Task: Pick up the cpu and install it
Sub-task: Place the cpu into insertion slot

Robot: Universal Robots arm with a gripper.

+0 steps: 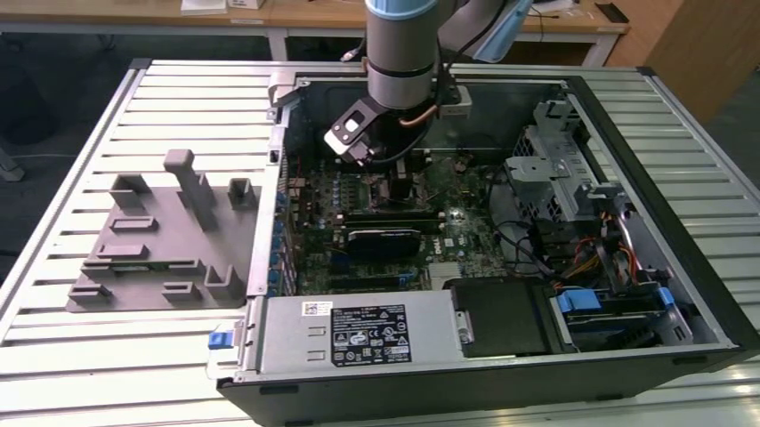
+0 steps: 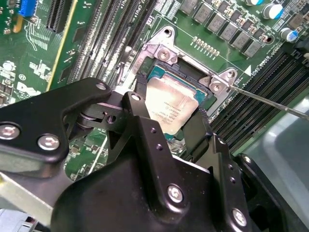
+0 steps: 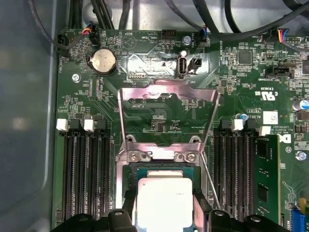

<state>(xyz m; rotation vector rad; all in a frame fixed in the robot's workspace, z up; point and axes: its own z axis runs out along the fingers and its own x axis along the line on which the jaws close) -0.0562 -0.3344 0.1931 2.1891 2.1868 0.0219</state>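
Observation:
The cpu (image 2: 174, 104) is a silver square chip with a thin tan-green rim. It lies level over the open socket (image 2: 159, 72) on the green motherboard (image 3: 241, 87), between my two black fingers (image 2: 140, 116). Both wrist views show the finger pads pressed against opposite edges of the cpu (image 3: 165, 203). My gripper (image 2: 169, 121) is shut on it. In the exterior view the arm reaches down into the open computer case (image 1: 665, 222), and the gripper (image 1: 398, 173) hangs low over the board's far half.
The socket's metal load plate (image 3: 166, 96) is flipped open, and its thin lever rod (image 2: 270, 101) sticks out beside the socket. Black memory slots (image 3: 84, 169) flank it. A grey power supply box (image 1: 356, 334), drive cage (image 1: 558, 178) and cables crowd the case. A grey fixture (image 1: 166, 240) sits at the exterior view's left.

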